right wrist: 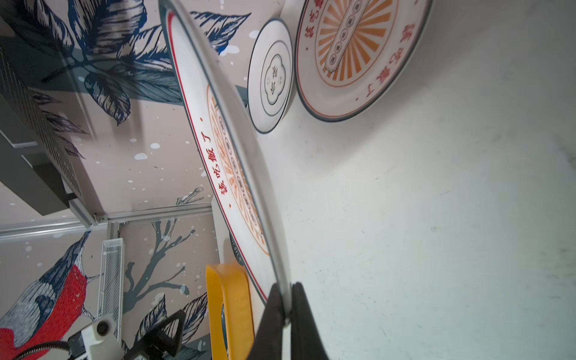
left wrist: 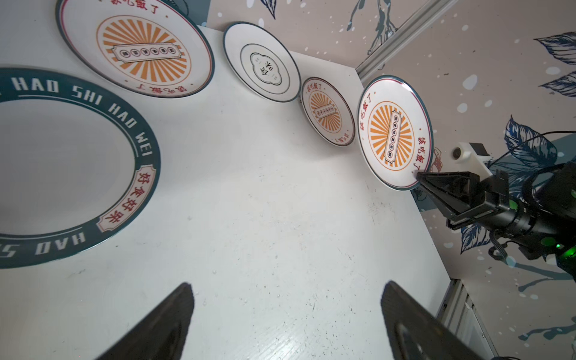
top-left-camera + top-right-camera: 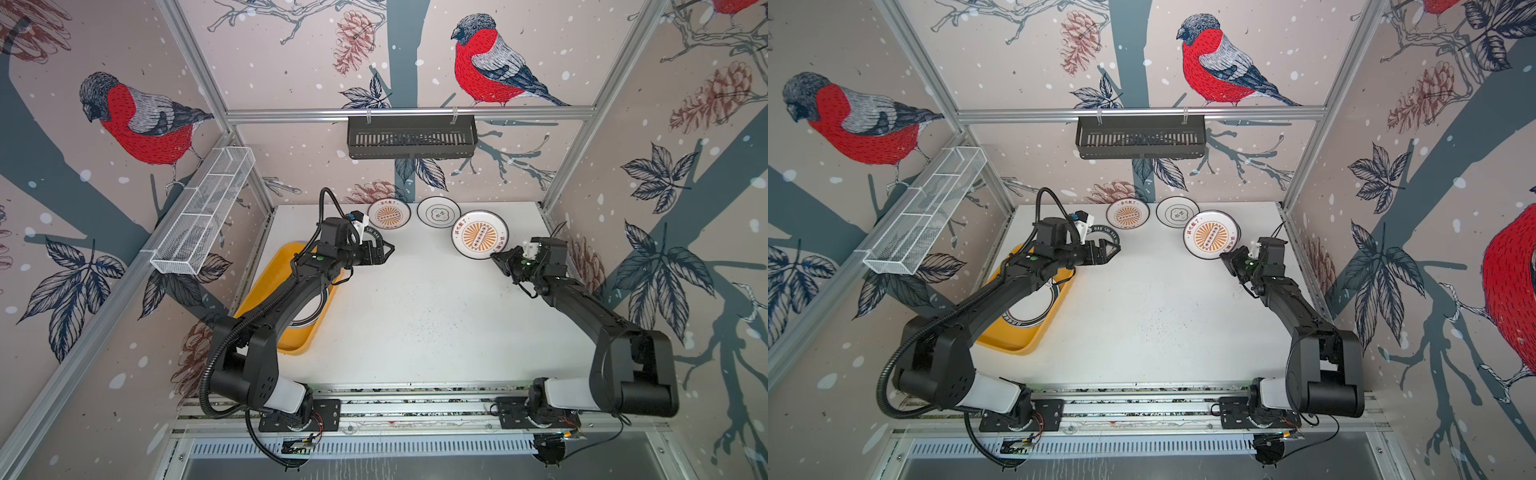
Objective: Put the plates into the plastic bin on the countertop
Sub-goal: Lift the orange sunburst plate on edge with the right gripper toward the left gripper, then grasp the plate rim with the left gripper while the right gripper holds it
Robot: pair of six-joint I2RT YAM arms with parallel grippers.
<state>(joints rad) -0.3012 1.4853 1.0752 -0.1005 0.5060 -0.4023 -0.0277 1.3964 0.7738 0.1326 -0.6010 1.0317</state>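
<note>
Our right gripper is pinched tight on the near edge of a round white plate with an orange sunburst in the middle. The plate sticks out in front of the fingers, face up, lifted off the flat white speckled countertop. This plate has to go into the shallow yellow-orange plastic bin, and that bin is well away from the right gripper — all the way across the table, off to its side, under our left arm. A dark-rimmed plate already lies inside the bin. Our left gripper is wide open and holds nothing. It hangs over the table near the bin's far end, and a big white plate with a dark green lettered rim lies flat just beside it and a bit ahead. The left arm is much nearer the bin, but the right one has the plate — so we think the next move is a handover to the left gripper. We think the left arm is not in the way, since its open gripper is waiting to take the plate.
</note>
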